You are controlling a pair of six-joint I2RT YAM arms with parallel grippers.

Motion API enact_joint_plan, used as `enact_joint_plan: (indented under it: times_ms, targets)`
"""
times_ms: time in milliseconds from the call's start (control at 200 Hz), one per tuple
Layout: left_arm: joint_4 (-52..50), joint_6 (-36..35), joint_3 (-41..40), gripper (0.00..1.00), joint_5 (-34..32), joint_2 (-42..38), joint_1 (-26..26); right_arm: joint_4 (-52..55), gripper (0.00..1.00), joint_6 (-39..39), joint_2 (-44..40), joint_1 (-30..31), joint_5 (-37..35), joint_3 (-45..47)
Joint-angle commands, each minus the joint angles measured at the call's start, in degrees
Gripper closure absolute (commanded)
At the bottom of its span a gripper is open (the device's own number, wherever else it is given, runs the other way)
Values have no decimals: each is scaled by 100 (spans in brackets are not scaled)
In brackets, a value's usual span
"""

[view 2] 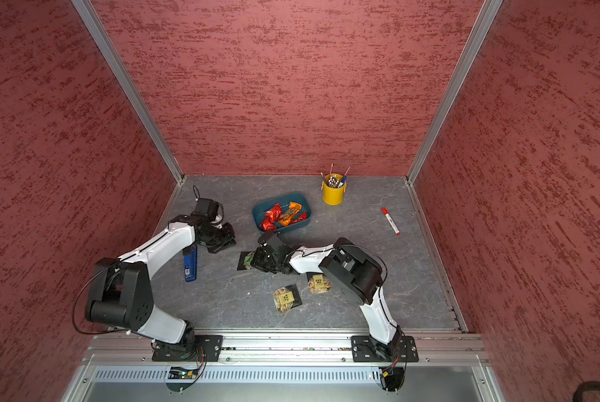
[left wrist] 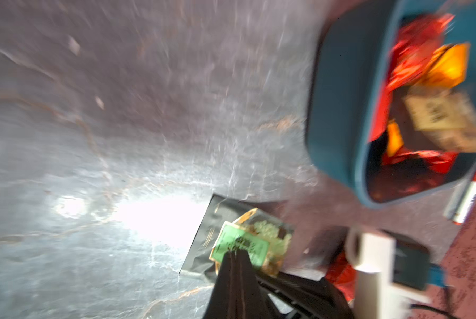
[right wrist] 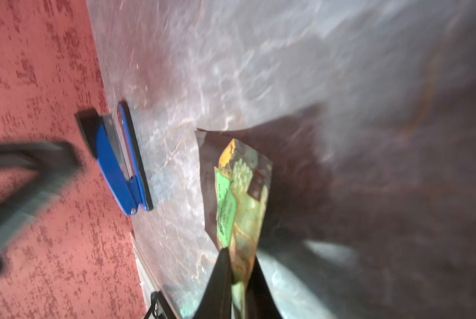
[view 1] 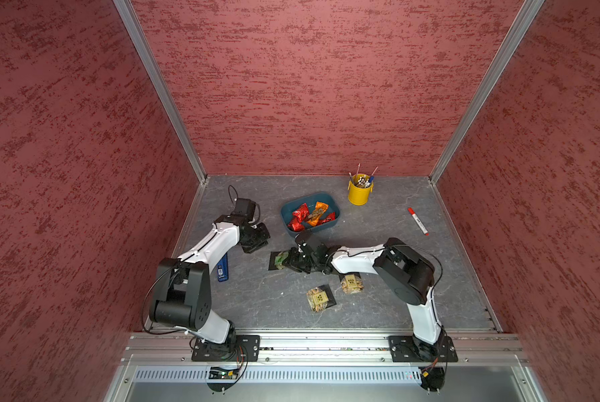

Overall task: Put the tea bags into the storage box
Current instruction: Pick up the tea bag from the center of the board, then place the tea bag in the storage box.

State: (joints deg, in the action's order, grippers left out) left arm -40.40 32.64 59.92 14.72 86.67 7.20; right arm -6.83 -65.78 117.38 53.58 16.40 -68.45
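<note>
The storage box (view 1: pixel 284 213) (view 2: pixel 257 213) (left wrist: pixel 339 96) is a teal tub at mid-table, holding red (view 1: pixel 300 211) and orange (view 1: pixel 317 210) foil tea bags and a tan-labelled one (left wrist: pixel 441 113). In front of it my right gripper (view 1: pixel 290 261) (right wrist: pixel 239 259) is shut on the edge of a green-labelled black pouch (view 1: pixel 277 260) (view 2: pixel 245 260) (right wrist: pixel 237 187) (left wrist: pixel 203 243) just above the table. Two tan-labelled pouches (view 1: pixel 318 298) (view 1: pixel 351 283) lie nearer the front. My left gripper (view 1: pixel 258 243) (left wrist: pixel 235 252) is shut and empty, left of the box.
A yellow pencil cup (view 1: pixel 360 191) stands at the back right. A red-capped white marker (view 1: pixel 417 221) lies on the right. A blue and black stick-like object (view 1: pixel 223 269) (right wrist: pixel 121 160) rests beside the left arm. Red walls enclose three sides.
</note>
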Motion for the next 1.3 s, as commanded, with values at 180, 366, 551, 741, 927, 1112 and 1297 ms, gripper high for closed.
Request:
enact_joint_plan:
  times_ms: [180,366,551,741,927,1112,1297]
  targets:
    - [-460,-199,-53,100,22,-583,-299,1600,90,761,-975,302,-594,-741]
    - [-503,-197,-207,100,51,-777,-316,2613,90,1366,-1015,-24,-936,-1533]
    - [-582,-232,-263,100,-7,-1001,-413,3096,91,1847,-726,-699,-848,-2190]
    - [-644,-259,-235,100,25,-1060,-448,3192,91,2035,-291,-1361,-525,-2615]
    - [-546,-186,-331,100,143,-1074,-409,3430,89,2063,136,-1781,-249,-2971]
    - [-441,-59,-398,100,145,-1065,-161,3690,51,2239,68,-1963,-454,-3166]
    - [-347,71,-468,95,63,-1069,163,3918,45,2438,-461,-1966,-817,-3098]
